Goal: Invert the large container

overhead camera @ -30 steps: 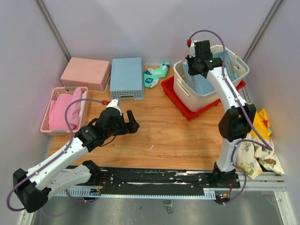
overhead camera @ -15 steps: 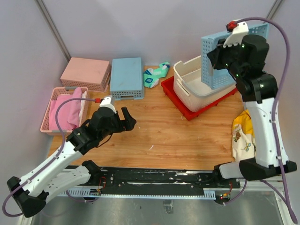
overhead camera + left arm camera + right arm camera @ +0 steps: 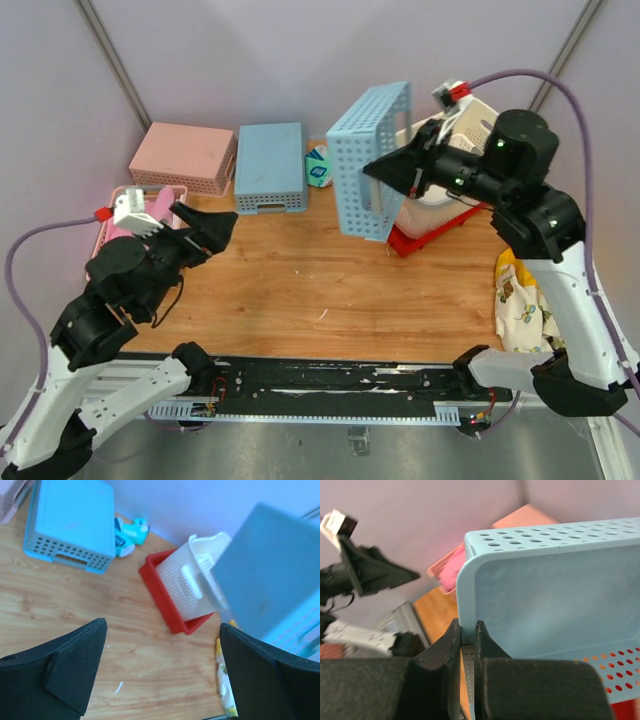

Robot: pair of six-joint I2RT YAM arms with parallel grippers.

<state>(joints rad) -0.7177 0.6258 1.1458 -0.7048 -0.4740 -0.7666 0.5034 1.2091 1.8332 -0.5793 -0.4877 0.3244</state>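
While right gripper grips blue basket, large container partly hidden behind

**A:** What do the arms look like?

**B:** The left arm, at seven o'clock overhead, has white links and rounded black joints. The right arm, at four o'clock, is built the same.

**A:** Any cables?

**B:** A purple cable loops from each wrist and ends in a red plug.

**A:** And the hands?

**B:** The left hand and right hand have matte black, wedge-shaped fingers.
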